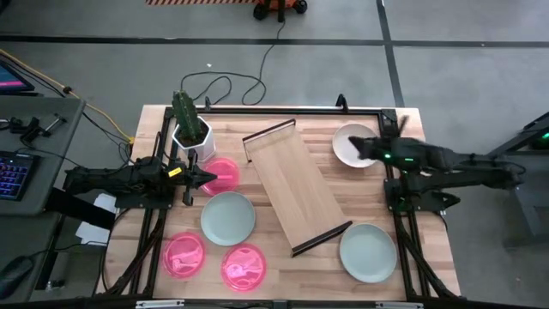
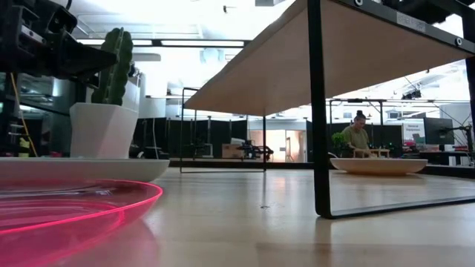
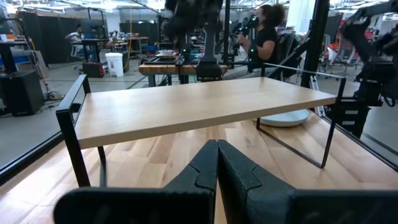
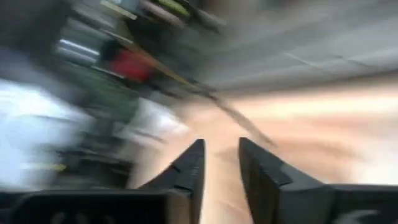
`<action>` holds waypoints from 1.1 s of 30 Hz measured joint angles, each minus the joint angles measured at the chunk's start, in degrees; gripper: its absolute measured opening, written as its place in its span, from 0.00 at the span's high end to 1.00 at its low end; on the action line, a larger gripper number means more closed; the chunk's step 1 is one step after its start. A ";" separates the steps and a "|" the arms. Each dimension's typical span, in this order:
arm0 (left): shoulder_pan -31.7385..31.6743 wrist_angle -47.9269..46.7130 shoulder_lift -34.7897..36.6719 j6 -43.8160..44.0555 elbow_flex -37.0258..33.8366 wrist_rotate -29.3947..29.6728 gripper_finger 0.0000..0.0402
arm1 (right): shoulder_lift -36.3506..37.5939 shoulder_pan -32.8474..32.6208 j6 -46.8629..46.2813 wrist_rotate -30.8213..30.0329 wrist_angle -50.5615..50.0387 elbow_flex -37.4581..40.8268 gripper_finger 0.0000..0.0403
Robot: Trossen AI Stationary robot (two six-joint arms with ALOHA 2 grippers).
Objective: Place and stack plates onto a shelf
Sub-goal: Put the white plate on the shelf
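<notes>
The shelf (image 1: pixel 296 189) stands slantwise mid-table on its dark end brackets; the left wrist view looks across its top (image 3: pixel 199 102). The white plate (image 1: pixel 347 142) lies at the table's far right. Two sage-green plates lie flat, one left of the shelf (image 1: pixel 228 217) and one near right (image 1: pixel 367 251). Three pink plates (image 1: pixel 221 174) (image 1: pixel 184 254) (image 1: pixel 244 264) lie on the left side. My left gripper (image 1: pixel 202 178) (image 3: pixel 217 168) is shut, above the far pink plate. My right gripper (image 1: pixel 360 148) (image 4: pixel 221 155) is open over the white plate.
A white pot with a green cactus (image 1: pixel 190 129) stands at the far left, just beyond my left gripper, and shows in the low view (image 2: pixel 104 126). Bare wood lies between the shelf and the near edge. A person (image 2: pixel 358 133) sits in the room beyond the table.
</notes>
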State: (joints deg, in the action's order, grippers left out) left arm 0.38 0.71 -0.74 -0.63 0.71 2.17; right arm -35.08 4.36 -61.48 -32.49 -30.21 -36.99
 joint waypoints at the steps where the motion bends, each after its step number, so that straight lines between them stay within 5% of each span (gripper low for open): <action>1: -0.02 -0.02 -0.01 -0.01 0.00 -0.02 1.00 | -2.66 0.74 -4.13 0.54 -7.50 -1.94 0.71; 4: -0.01 -0.01 0.00 -0.01 0.00 -0.02 1.00 | -9.60 2.37 -16.04 3.90 -24.68 -4.58 0.61; 8: -0.02 -0.02 -0.01 -0.01 0.00 -0.02 1.00 | -16.02 2.75 -29.28 8.37 -33.27 -3.34 0.52; 20: -0.01 0.00 0.00 -0.01 0.00 0.00 1.00 | -28.92 4.46 -53.80 3.88 -30.67 2.59 0.49; 33: -0.02 -0.02 0.00 0.00 0.00 -0.02 1.00 | -35.15 8.01 -64.49 7.11 -14.08 10.46 0.49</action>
State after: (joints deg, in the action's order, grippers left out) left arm 0.36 0.69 -0.74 -0.64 0.71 2.15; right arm -70.23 12.37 -125.97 -25.38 -44.29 -26.54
